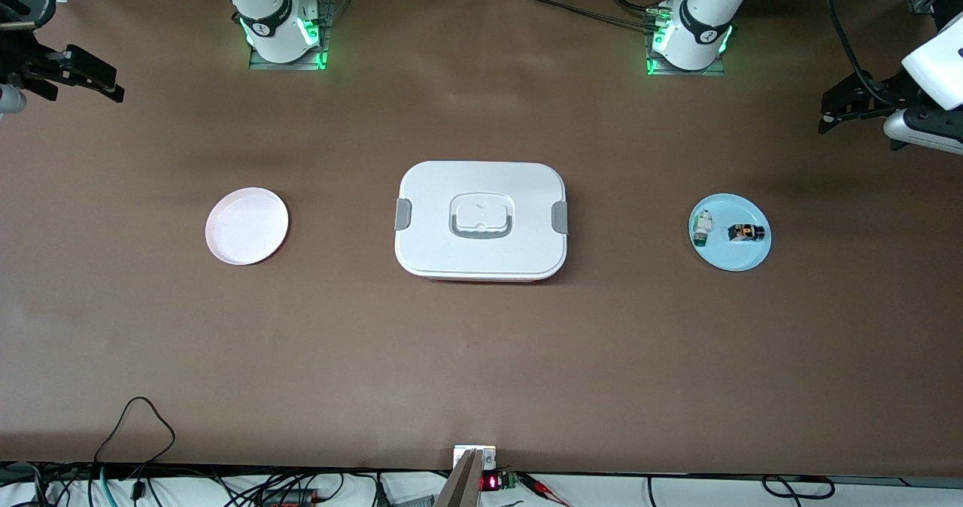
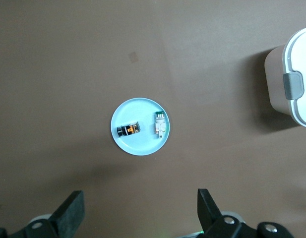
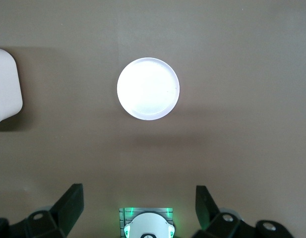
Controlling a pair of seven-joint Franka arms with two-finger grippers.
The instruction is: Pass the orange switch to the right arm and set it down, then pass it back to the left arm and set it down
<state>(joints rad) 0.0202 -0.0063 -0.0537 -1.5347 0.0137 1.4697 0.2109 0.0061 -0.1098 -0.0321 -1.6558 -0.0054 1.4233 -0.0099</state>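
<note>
The small black cylindrical orange switch (image 1: 746,232) with its orange band lies on its side in a round pale-blue plate (image 1: 745,258) toward the left arm's end of the brown worktop (image 1: 481,356), just beside a small white-and-green part (image 1: 703,228) and inside the plate's rim. The large white rounded-rectangular lidded box (image 1: 481,220) with grey side clips stands mid-worktop between that plate and a round white plate (image 1: 247,226) toward the right arm's end, with bare surface all round each. The left end effector (image 2: 138,210) hangs high over the blue plate, fingers spread wide and holding nothing, and the right end effector (image 3: 138,206) hangs likewise over the white plate, spread and holding nothing.
</note>
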